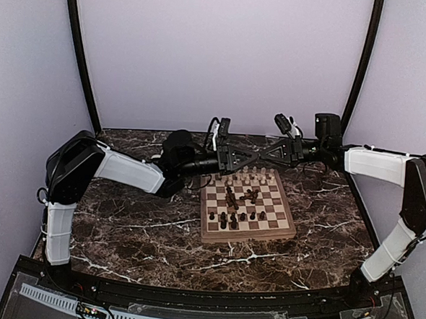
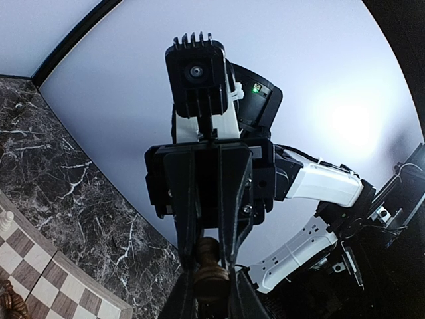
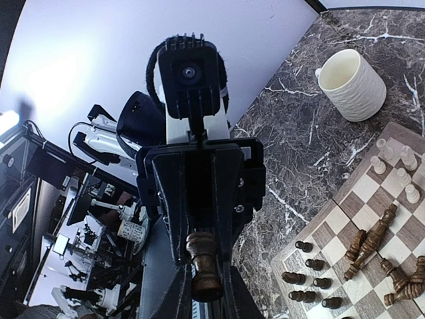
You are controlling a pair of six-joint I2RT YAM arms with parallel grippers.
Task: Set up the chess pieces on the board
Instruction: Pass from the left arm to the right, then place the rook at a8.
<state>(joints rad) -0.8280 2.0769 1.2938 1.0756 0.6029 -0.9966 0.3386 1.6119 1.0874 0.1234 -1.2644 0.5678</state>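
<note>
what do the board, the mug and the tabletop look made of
The board: looks like wood, light and dark brown squares, thick rim. The mug: probably ceramic, cream, matte, ribbed wall. The tabletop: dark marble or marble-look laminate, white veins, slight sheen.

The left arm [image 1: 129,170] and right arm [image 1: 375,164] show white shells, black joints and what seem thin black cables.

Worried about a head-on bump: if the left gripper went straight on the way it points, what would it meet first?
The left gripper would first meet the dark brown turned chess piece between its fingertips, then the right gripper facing it head-on, apparently gripping the same piece.
</note>
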